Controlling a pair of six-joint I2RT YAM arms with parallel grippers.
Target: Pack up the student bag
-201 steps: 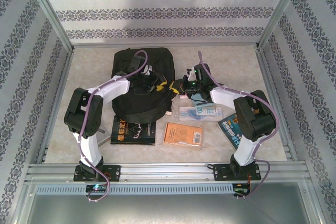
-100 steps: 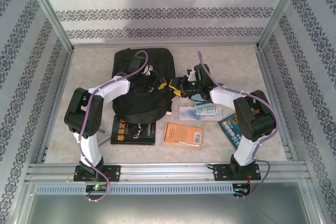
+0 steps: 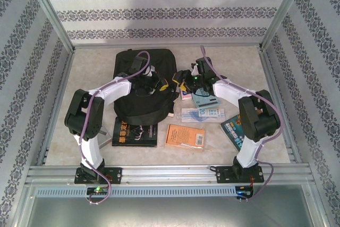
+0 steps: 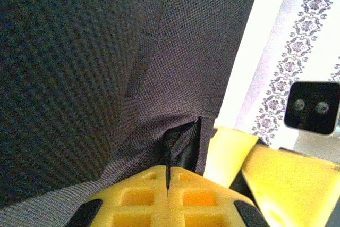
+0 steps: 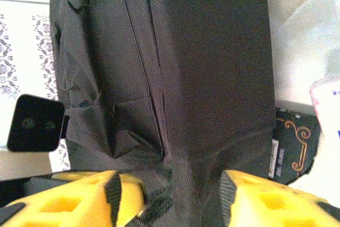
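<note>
Patterned walls close in a pale table [image 3: 239, 62], and your student bag [image 3: 143, 73] lies toward its far side, left of centre. Your left gripper [image 4: 167, 176] is pinched tight on the bag's fabric. The right gripper [image 5: 170, 190] stands spread at the bag's right edge, gripping nothing. Packing looks barely begun — the black book [image 3: 134, 131], orange book [image 3: 185, 136] and blue book [image 3: 232, 127] all lie outside.

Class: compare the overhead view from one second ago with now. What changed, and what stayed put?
The right gripper, open, moved farther forward along the right side of the student bag, uncovering more of the teal booklet. The left gripper closed on the bag's fabric. The bag, the black book and the orange book did not move.
</note>
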